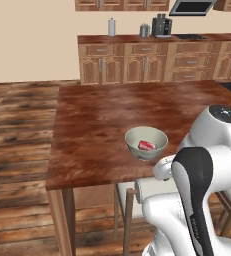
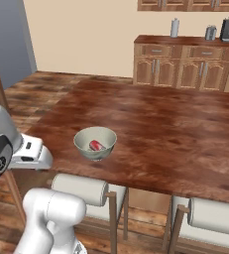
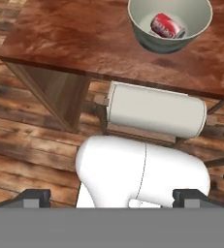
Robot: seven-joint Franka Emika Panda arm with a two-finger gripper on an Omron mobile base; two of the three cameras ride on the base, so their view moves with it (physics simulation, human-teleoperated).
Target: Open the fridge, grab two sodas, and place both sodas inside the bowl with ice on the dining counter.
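red can [image 3: 167, 25] lies in the bowl [image 3: 152, 42] (rim cut off); gripper [image 3: 111, 197] spread wide, holding nothing

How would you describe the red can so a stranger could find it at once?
Start at the big reddish-brown table in the middle of the kitchen. Near its front edge, above the padded stools, stands a pale grey-green bowl. The can lies on its side inside, the one red thing on the table.
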